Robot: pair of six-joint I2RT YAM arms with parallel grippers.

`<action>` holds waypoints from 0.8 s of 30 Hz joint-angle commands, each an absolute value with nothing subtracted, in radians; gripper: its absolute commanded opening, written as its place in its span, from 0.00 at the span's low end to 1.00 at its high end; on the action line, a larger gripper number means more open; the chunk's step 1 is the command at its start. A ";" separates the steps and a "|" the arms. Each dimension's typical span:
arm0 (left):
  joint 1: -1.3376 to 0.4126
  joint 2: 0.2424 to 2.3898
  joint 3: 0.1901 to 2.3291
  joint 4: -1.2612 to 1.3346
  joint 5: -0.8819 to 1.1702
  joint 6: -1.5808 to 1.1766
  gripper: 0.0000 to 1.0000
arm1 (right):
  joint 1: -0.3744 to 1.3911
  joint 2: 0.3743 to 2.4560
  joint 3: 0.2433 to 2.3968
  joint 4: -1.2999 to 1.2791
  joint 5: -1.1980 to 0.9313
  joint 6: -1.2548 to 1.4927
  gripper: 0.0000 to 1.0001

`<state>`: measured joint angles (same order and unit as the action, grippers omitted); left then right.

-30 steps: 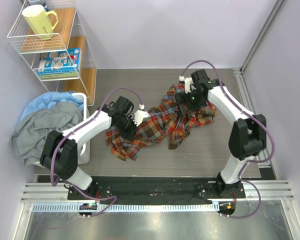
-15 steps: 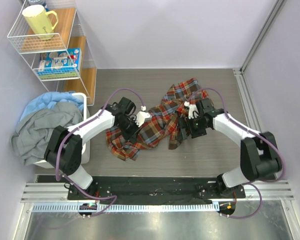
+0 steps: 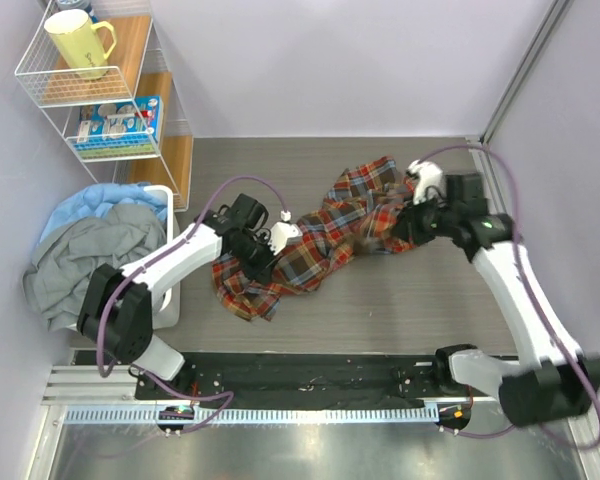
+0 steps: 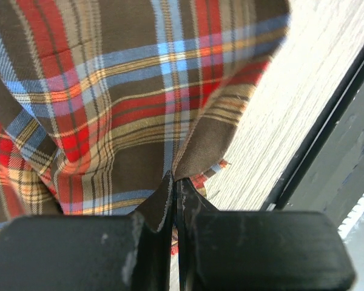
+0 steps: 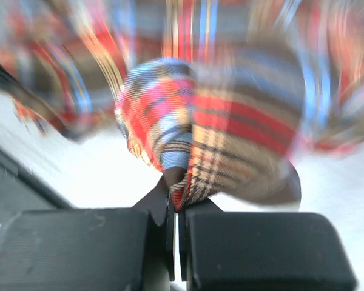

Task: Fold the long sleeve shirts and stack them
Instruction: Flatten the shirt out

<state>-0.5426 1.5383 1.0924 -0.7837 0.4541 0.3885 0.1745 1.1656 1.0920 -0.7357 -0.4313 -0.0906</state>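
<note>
now left tool (image 4: 173,185) pinches the plaid shirt (image 3: 325,237); right tool (image 5: 175,195) pinches it too

The left arm (image 3: 180,252) and right arm (image 3: 520,300) share one build: glossy white link shells set between bulky black joint housings. A thin lilac cable (image 3: 242,182) arcs off each arm in a wide loop, and a small white camera pod (image 3: 285,232) sits at each wrist. Seen from overhead, both feet stand on a long black plate (image 3: 310,378) at 6 o'clock. Close up, the left claw (image 4: 173,191) and right claw (image 5: 175,203) have matte black, blocky fingers (image 4: 79,251), with pale scuffs along the inner edges of the left one's.
</note>
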 commanded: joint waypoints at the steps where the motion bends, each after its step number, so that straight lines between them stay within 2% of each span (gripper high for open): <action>1: -0.596 1.431 1.048 -0.836 0.434 0.503 0.00 | 0.163 0.960 1.242 -0.839 -0.491 -0.170 0.01; 6: -0.762 1.274 0.977 -0.914 0.397 0.643 0.00 | 0.163 0.957 1.366 -0.650 -0.515 -0.014 0.01; 9: -0.923 1.188 0.933 -0.954 0.397 0.686 0.00 | 0.187 1.122 1.473 -0.537 -0.551 0.082 0.01; 12: -0.927 1.187 0.972 -1.063 0.423 0.712 0.00 | 0.274 1.397 1.631 -0.540 -0.566 0.078 0.01; 13: -0.923 1.187 0.983 -1.072 0.426 0.716 0.00 | 0.296 1.464 1.672 -0.552 -0.568 0.062 0.08; 14: -0.919 1.183 0.985 -1.075 0.428 0.716 0.00 | 0.325 1.617 1.751 -0.563 -0.545 0.054 0.27; 16: -0.867 1.177 0.995 -1.062 0.475 0.703 0.00 | 0.322 1.754 1.857 -0.598 -0.529 0.049 0.80; 17: -0.835 1.183 1.005 -1.057 0.503 0.693 0.00 | 0.316 1.816 1.920 -0.601 -0.500 0.029 0.94; 18: -0.759 1.196 1.020 -1.060 0.540 0.674 0.00 | 0.301 1.839 1.954 -0.636 -0.468 0.005 1.00; 21: -0.617 1.258 1.069 -1.092 0.635 0.653 0.00 | 0.209 1.873 2.005 -0.751 -0.481 -0.107 1.00; 24: -0.565 1.273 1.068 -1.054 0.632 0.640 0.00 | 0.115 1.806 1.855 -0.753 -0.564 -0.173 1.00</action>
